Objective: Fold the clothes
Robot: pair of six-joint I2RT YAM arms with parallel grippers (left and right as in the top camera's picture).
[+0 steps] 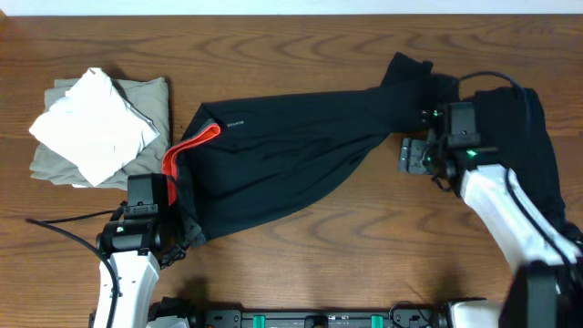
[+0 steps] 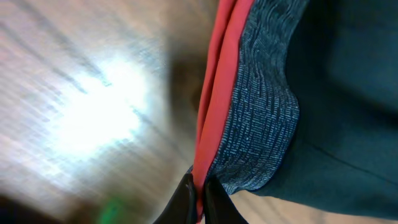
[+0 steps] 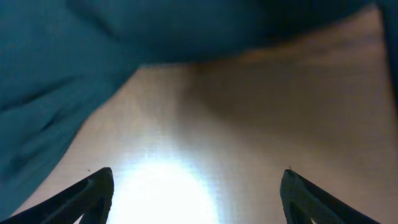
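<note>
Two arms work over one pair of black pants (image 1: 273, 164), which lies stretched across the middle of the wooden bench (image 1: 346, 264), with the waist to the left and a leg running up toward the right. The left gripper (image 1: 171, 189) is pressed together on the coral-red waistband lining (image 1: 189, 146). In its wrist view the fingertips (image 2: 185, 202) pinch the red edge right at the seam. The right gripper (image 1: 412, 155) hangs spread wide over bare wood just below the pant leg, holding nothing. More black cloth (image 1: 528, 128) lies under the right arm, and I can't tell whether it is a separate piece. Off to the left, close beside the waistband, sits a pile of white and beige cloth (image 1: 91, 128).
</note>
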